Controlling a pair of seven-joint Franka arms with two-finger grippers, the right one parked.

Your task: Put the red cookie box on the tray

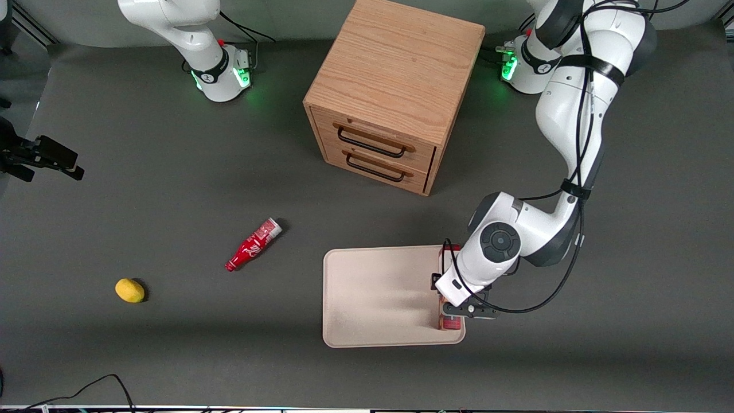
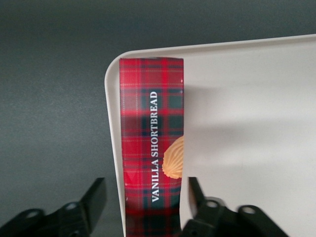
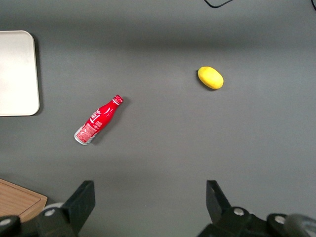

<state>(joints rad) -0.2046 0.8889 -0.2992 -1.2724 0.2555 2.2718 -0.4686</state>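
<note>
Wrist camera footage from the working arm showed the gripper hanging directly over the red cookie box, its fingers spread wider than the box and clear of both long sides, holding nothing. The box lay below the gripper on the tray, along the rim at the edge toward the working arm's end of the table, one end near a rounded corner. By my judgement the placing step was all but done: the box rested on the tray with the hand let go. The next move would call for a straight lift without brushing the box. The box was slim, dark red plaid, lettered "VANILLA SHORTBREAD", with a golden cookie pictured between the fingers.
</note>
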